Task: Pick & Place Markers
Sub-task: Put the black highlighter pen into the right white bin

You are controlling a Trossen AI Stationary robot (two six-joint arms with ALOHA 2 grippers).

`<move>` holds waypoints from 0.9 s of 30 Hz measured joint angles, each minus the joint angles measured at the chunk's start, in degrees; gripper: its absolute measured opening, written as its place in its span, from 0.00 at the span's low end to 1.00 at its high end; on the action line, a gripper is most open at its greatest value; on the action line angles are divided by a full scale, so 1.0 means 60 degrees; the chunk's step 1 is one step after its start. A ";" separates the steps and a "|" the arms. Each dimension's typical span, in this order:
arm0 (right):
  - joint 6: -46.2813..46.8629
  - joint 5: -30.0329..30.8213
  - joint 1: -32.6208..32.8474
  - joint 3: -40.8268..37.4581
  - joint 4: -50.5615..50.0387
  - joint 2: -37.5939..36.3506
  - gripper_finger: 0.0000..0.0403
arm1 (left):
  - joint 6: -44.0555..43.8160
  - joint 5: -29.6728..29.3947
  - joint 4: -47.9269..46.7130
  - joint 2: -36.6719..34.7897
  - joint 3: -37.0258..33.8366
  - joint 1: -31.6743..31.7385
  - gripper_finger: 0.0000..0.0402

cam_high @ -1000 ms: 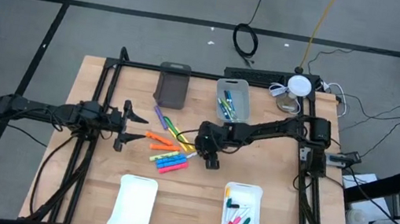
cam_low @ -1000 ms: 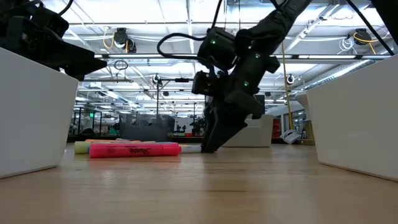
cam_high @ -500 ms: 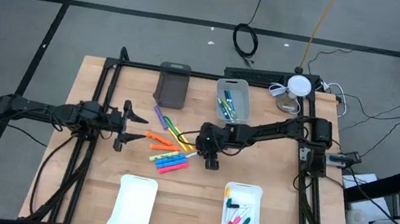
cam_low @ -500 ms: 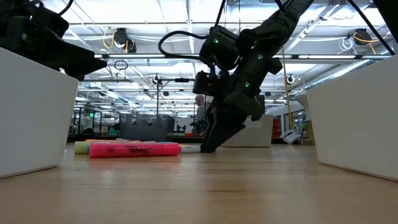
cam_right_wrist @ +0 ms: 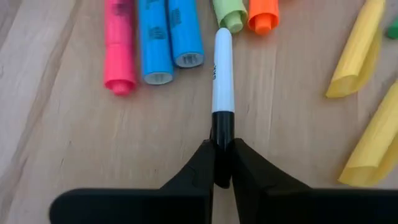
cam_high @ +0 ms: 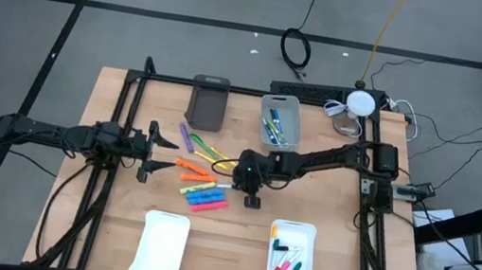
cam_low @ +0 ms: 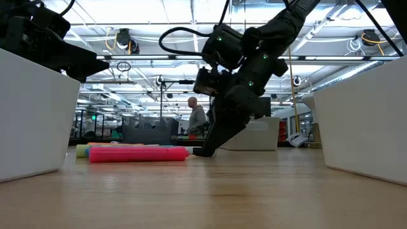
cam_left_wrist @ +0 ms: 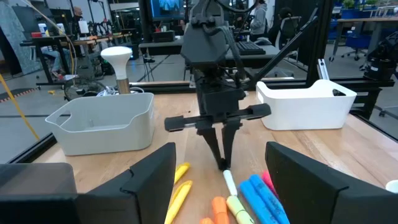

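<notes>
Pale wood formed the table [cam_high: 324,219], framed by dark rails and set on a grey concrete floor crossed by cables. Two grey bins [cam_high: 208,102] stood along its far edge and two white trays [cam_high: 161,247] near the front. Beyond the table, a lit workshop with a person [cam_low: 198,118] was seen in the low view. The markers [cam_high: 201,183] were spread at the table's centre: chunky pink, blue, orange, green, yellow and purple ones lying side by side. A thin white-barrelled marker [cam_right_wrist: 221,71] with a black cap was clamped at its cap end by the right gripper [cam_right_wrist: 222,163], low on the wood beside the pile. The left gripper [cam_high: 151,151] was held spread wide, level, at the pile's left.
</notes>
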 joint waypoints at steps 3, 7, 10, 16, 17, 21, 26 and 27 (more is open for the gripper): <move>-0.0010 0.0013 0.0219 -0.0040 -0.0025 -0.0326 0.05 | 0.0000 0.0000 0.0001 0.0000 0.0000 -0.0002 0.62; -0.0034 0.0103 0.0503 -0.0091 -0.0240 -0.1064 0.05 | 0.0000 0.0000 0.0000 0.0003 0.0000 0.0000 0.62; -0.0032 0.0518 0.0800 -0.0039 -0.0270 -0.1882 0.05 | 0.0000 0.0000 0.0004 -0.0001 0.0000 -0.0001 0.62; 0.0246 0.1082 0.1872 -0.0045 -0.1081 -0.3411 0.05 | 0.0000 0.0000 0.0000 -0.0001 0.0000 -0.0004 0.62; 0.0375 0.1109 0.2091 -0.0029 -0.1202 -0.3689 0.05 | 0.0000 0.0000 0.0000 -0.0001 0.0000 0.0000 0.62; 0.1279 0.1101 0.3203 -0.0025 -0.2016 -0.4683 0.05 | 0.0000 0.0000 0.0000 0.0000 0.0000 -0.0001 0.62; 0.2645 0.1343 0.4859 -0.0022 -0.2675 -0.5764 0.05 | 0.0000 0.0000 0.0000 0.0001 -0.0002 -0.0002 0.62; 0.2819 0.1347 0.5212 -0.0022 -0.2854 -0.5903 0.05 | 0.0000 0.0000 -0.0004 0.0002 0.0000 -0.0001 0.62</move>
